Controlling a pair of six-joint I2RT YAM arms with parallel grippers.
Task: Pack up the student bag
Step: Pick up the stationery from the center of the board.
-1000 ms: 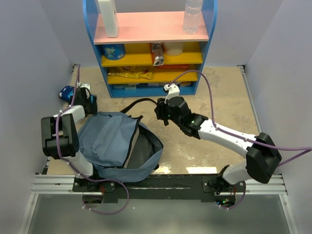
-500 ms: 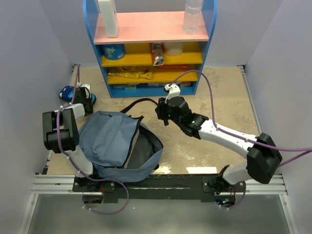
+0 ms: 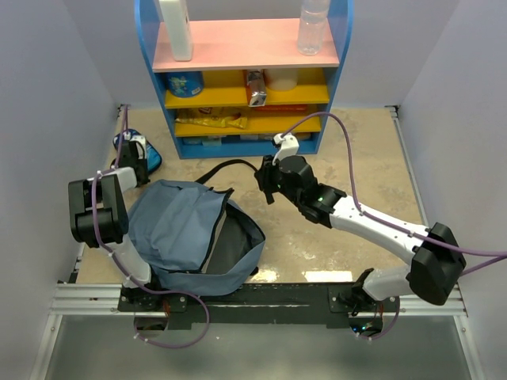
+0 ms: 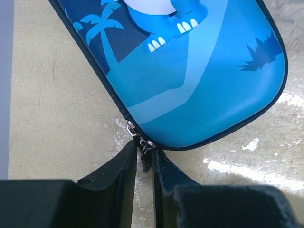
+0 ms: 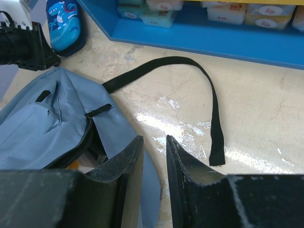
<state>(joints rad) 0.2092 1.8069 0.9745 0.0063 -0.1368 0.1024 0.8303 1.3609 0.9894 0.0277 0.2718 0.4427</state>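
The slate-blue student bag [image 3: 178, 229] lies open at the near left, its dark inside showing, and it also shows in the right wrist view [image 5: 28, 133]. Its black strap [image 5: 190, 66] loops over the table toward the shelf. A bright-blue pouch [image 4: 199, 85] with a cartoon print lies at the far left [image 3: 153, 161]. My left gripper [image 4: 145, 147] is at its near edge, jaws narrowly apart, with the zipper pull between them and a gap beside it. My right gripper [image 5: 154, 142] hovers by the bag's far rim [image 3: 265, 186], slightly open and holding nothing.
A blue shelf unit [image 3: 245, 79] with a pink top and yellow boards stands at the back, holding packets and bottles. Grey walls close in the left and right sides. Bare beige table [image 3: 356, 166] lies right of the bag.
My left gripper has moved back onto the pouch and its jaws have closed in around the zipper pull. The pouch has shifted. My right gripper's jaws have narrowed a little.
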